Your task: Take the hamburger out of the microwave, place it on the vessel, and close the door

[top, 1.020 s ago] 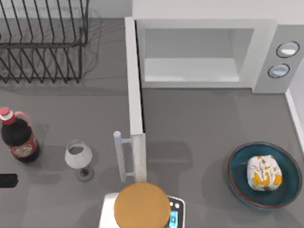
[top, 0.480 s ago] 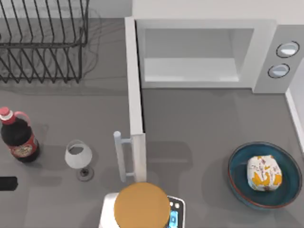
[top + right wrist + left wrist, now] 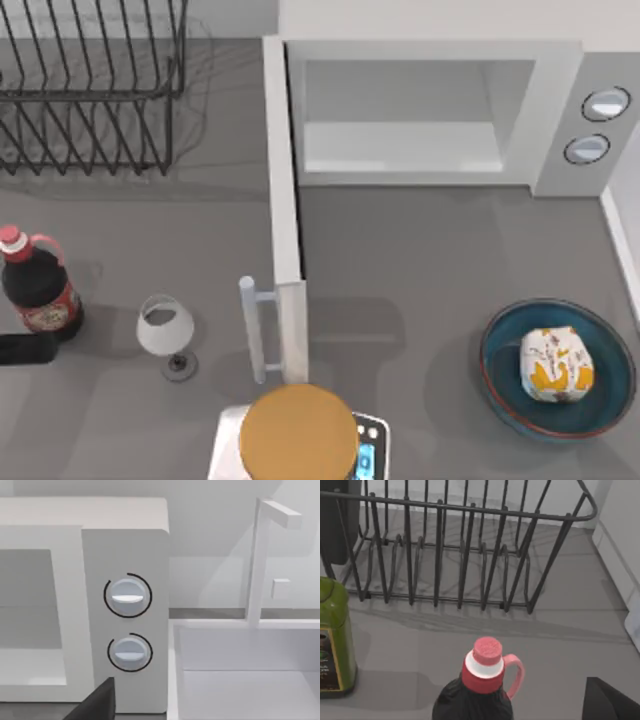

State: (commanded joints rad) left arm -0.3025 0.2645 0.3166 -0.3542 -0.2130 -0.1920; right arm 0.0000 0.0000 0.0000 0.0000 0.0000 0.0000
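The hamburger [image 3: 556,364], a white wrapper with orange blotches, lies in the vessel [image 3: 505,375], a blue-teal bowl at the table's front right. The microwave [image 3: 560,120] stands at the back with its pale cavity [image 3: 400,120] bare. Its door [image 3: 285,200] stands wide open, pointing toward the table's front, and its bar handle [image 3: 250,330] faces left. My left gripper [image 3: 28,348] is a dark shape at the left edge, just below a dark bottle [image 3: 38,290]. A dark part of my right gripper [image 3: 97,702] sits in front of the microwave's knobs [image 3: 127,596].
A black wire dish rack [image 3: 90,90] fills the back left. A white wine glass [image 3: 165,328] stands left of the door handle. An orange disc [image 3: 298,432] rests on a white device at the front. A green bottle [image 3: 332,640] and a white sink [image 3: 250,680] appear in the wrist views.
My left gripper has moved from the left edge up and a little right, toward the dark bottle. The hamburger, vessel and door have not moved.
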